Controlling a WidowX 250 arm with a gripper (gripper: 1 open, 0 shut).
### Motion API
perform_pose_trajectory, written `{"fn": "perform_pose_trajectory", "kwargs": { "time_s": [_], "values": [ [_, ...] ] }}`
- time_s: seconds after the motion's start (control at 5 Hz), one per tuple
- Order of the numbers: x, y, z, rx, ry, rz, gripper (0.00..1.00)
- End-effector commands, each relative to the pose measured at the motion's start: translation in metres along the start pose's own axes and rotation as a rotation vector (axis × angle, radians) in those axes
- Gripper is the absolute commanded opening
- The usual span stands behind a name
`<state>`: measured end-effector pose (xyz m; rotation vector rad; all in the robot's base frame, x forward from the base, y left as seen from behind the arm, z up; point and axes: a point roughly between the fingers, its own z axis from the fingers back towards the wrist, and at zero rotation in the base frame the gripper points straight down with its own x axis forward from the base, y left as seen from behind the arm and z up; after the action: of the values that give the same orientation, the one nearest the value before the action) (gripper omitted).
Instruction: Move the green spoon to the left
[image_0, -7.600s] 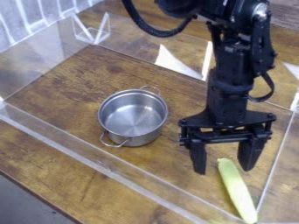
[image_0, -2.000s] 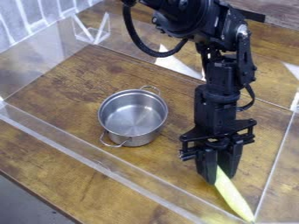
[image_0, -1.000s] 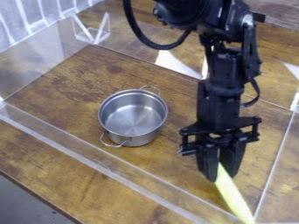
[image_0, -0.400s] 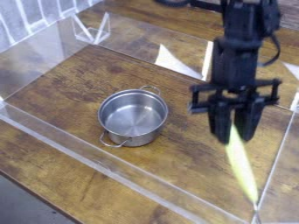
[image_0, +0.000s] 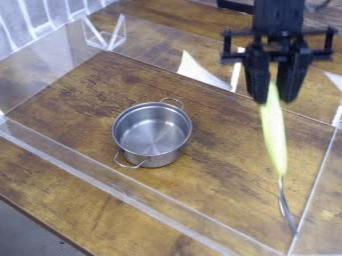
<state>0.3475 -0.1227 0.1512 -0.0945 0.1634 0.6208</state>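
The green spoon (image_0: 275, 135) hangs in the air at the right, its yellow-green handle pointing up and its small silver bowl lowest, near the table's right edge. My gripper (image_0: 273, 88) is high at the upper right, shut on the top end of the spoon's handle. The black arm above it runs out of the frame at the top.
A round steel pot (image_0: 152, 133) with two small handles stands left of the spoon on the wooden table (image_0: 80, 100). Clear plastic walls (image_0: 134, 190) fence the table's edges. White triangular brackets (image_0: 201, 70) sit at the back.
The gripper has risen from the table's front right with the spoon shut in it. The spoon now dangles clear of the wood. The pot has not moved.
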Motion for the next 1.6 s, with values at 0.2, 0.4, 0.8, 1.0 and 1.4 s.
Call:
{"fn": "perform_pose_trajectory", "kwargs": {
  "time_s": [0.2, 0.4, 0.8, 1.0, 1.4],
  "values": [
    [0.027, 0.004, 0.018, -0.019, -0.074, -0.041, 0.00],
    [0.020, -0.003, 0.010, -0.030, -0.072, -0.038, 0.00],
    [0.008, -0.013, 0.007, -0.027, -0.077, -0.036, 0.00],
    [0.009, -0.012, 0.008, -0.021, -0.087, -0.035, 0.00],
    [0.008, -0.010, 0.011, 0.005, -0.102, -0.033, 0.00]
  ]
}}
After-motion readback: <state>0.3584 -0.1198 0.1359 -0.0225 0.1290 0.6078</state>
